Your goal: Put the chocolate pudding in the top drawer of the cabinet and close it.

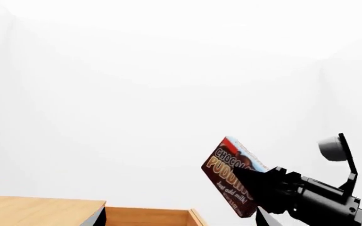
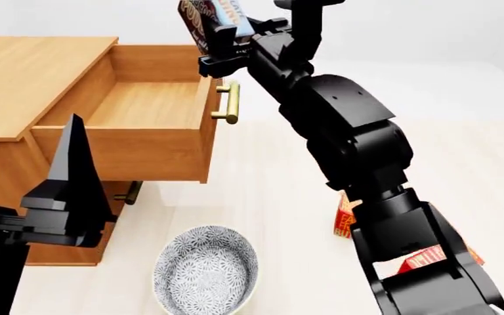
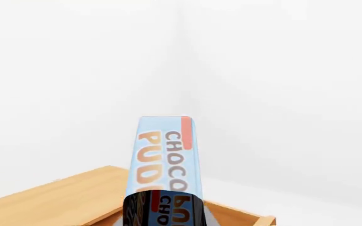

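A: Where are we seeing the chocolate pudding point(image 2: 207, 20)?

B: We are seeing it lifted in the air, clamped by the right fingers point(image 2: 221, 41). In the head view it is hanging above the front edge of the top drawer point(image 2: 151, 105), close to the brass handle point(image 2: 228, 103).

A: And the drawer, is it standing open?

B: Yes, it is pulled well out of the cabinet point(image 2: 33, 72), and we are looking down onto its bare wooden floor. A smaller handle point(image 2: 129, 193) of the lower drawer is peeking out beneath it.

A: What is the left wrist view giving us?

B: The box point(image 1: 231, 176) tilted, its lettered face turned toward that camera, with the dark right fingers point(image 1: 256, 181) closing on its lower end. The open drawer's rim point(image 1: 146, 216) is lying below.

A: And the left fingers point(image 2: 24, 177)?

B: They are spread apart and holding nothing, low at the left of the head view, beside the cabinet.

A: Anything else on the counter point(image 2: 278, 197)?

B: A patterned bowl point(image 2: 205, 269) is sitting near us, and red-orange butter boxes point(image 2: 346, 220) are showing partly behind the right arm.
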You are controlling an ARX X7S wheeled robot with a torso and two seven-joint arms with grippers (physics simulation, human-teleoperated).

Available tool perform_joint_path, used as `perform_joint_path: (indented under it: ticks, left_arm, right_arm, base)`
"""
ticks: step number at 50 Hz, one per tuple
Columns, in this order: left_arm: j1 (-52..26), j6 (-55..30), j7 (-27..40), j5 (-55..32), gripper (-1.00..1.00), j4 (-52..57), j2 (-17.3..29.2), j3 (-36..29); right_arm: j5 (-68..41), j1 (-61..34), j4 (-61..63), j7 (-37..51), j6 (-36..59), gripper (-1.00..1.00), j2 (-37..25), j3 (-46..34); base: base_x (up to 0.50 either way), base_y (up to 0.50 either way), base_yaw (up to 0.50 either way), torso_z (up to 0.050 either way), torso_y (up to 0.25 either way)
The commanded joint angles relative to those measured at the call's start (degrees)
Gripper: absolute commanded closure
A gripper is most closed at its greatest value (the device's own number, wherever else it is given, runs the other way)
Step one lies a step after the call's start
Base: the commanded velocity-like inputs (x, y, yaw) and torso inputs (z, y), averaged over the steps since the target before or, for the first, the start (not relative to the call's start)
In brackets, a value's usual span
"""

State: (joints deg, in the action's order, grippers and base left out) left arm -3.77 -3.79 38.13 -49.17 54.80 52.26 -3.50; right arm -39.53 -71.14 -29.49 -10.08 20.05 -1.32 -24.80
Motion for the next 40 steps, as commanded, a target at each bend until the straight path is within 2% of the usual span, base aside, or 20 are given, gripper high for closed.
perform_joint_path:
  ticks: [1, 14, 22, 27, 33, 40]
  left_arm:
    - [0.41, 0.74, -0.28, -0.15, -1.0, -0.41, 0.18, 0.27]
    - [1.54, 1.82, -0.68, -0.07, -1.0, -1.02, 0.45, 0.81]
    - [1.98, 2.12, -0.64, 0.04, -1.0, -1.06, 0.56, 0.92]
    - [2.16, 2.29, -0.68, 0.19, -1.0, -1.07, 0.53, 0.82]
    - [2.09, 2.42, -0.74, 0.27, -1.0, -1.18, 0.48, 0.66]
    - [1.92, 2.61, -0.91, 0.38, -1.0, -1.51, 0.3, 0.42]
  right_arm:
    - [-10.86, -5.09, -11.01, -1.17, -7.52, 1.0, 1.19, -8.42]
    - [-25.04, -9.42, -17.38, -1.05, -14.37, 1.0, 1.25, -23.34]
    - [-46.31, -15.43, -24.07, -2.15, -24.83, 1.0, 1.3, -47.93]
    - [-54.76, -17.51, -24.06, -2.05, -28.47, 1.0, 1.31, -58.14]
    - [-58.98, -18.54, -23.28, -1.83, -30.25, 1.0, 1.31, -63.88]
    - [-59.47, -18.56, -23.14, -1.72, -30.59, 1.0, 1.31, -65.8]
  base:
    - [0.0, 0.0, 0.0, 0.0, 0.0]
    - [0.0, 0.0, 0.0, 0.0, 0.0]
    - [0.0, 0.0, 0.0, 0.0, 0.0]
    - [0.0, 0.0, 0.0, 0.0, 0.0]
    - [0.0, 0.0, 0.0, 0.0, 0.0]
    - [0.0, 0.0, 0.0, 0.0, 0.0]
